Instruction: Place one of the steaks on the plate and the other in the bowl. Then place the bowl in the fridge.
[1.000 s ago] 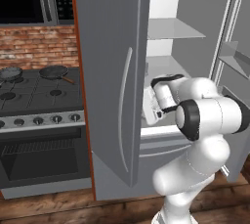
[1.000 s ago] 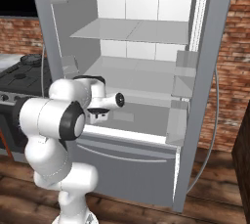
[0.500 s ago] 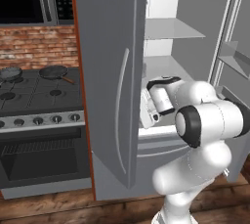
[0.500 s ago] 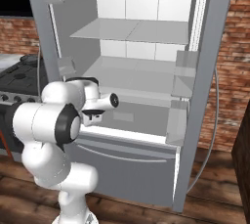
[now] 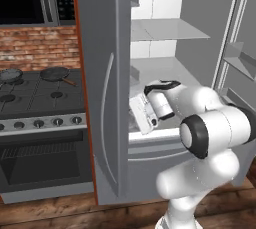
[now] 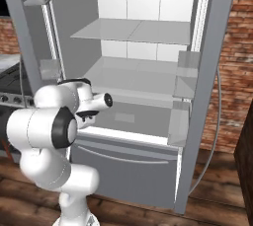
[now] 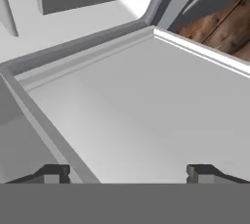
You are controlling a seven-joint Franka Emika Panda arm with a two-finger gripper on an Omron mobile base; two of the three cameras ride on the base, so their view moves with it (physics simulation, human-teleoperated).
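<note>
The grey fridge (image 5: 100, 73) stands with both doors open, its white shelves (image 6: 133, 32) bare. My gripper (image 7: 129, 174) is open with nothing between its fingertips (image 7: 53, 173), and it faces the inner side of the left door. My white hand (image 5: 144, 115) hangs beside the inner edge of the left door, at lower-shelf height, and shows from the other side too (image 6: 94, 105). The steaks, the plate and the bowl are out of view.
Left of the fridge is a black stove with two frying pans (image 5: 55, 73) (image 5: 10, 75) and an oven (image 5: 40, 163) below. The right door (image 6: 212, 72) carries bins (image 6: 183, 92). Wooden floor (image 6: 207, 190) lies in front.
My hand has drifted left and slightly down, toward the left door's edge. The left fridge door has swung further open.
</note>
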